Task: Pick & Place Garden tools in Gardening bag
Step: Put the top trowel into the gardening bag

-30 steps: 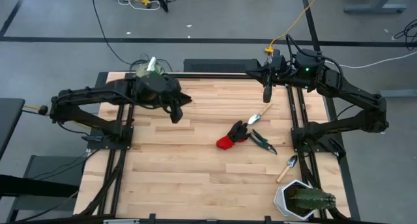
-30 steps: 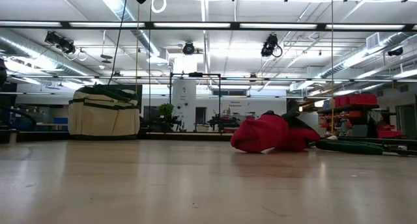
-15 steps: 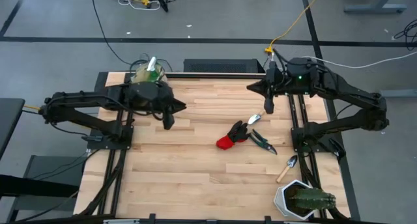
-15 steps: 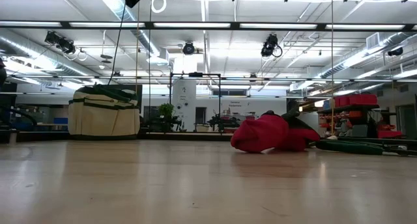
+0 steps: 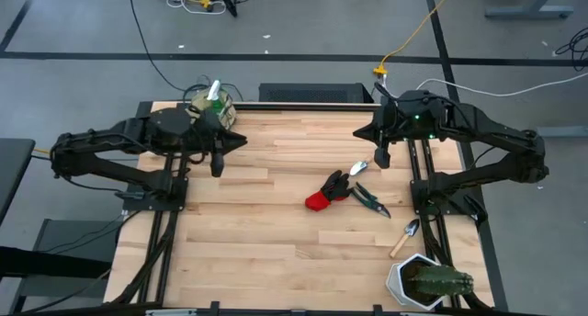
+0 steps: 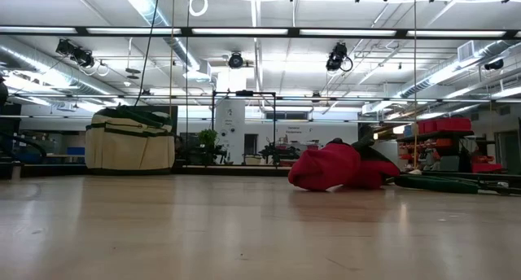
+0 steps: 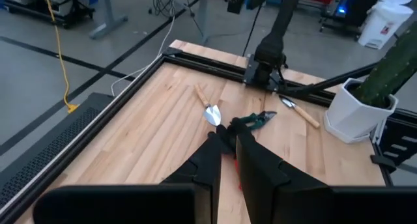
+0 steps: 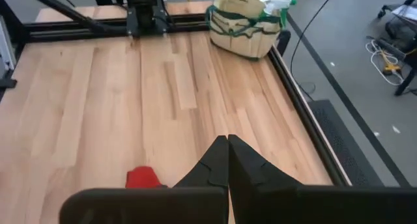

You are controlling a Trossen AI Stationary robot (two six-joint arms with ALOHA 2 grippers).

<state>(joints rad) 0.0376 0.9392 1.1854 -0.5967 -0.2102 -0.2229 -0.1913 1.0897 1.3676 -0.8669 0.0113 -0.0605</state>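
High view — both tools (left (image 5: 217,166), right (image 5: 380,156)) closed, empty, over slatted wood table (image 5: 276,233).

White cactus pot (image 5: 415,281); wooden table (image 5: 266,233)

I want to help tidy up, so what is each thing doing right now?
gardening bag: upright at the corner of the table.
spray bottle: standing in the gardening bag.
glove: lying on the table.
pruning shears: lying beside the glove.
first trowel: lying near the glove.
second trowel: lying near the cactus pot.
cactus pot: upright.
left claw: shut, empty, in the air.
right claw: shut, empty, in the air.
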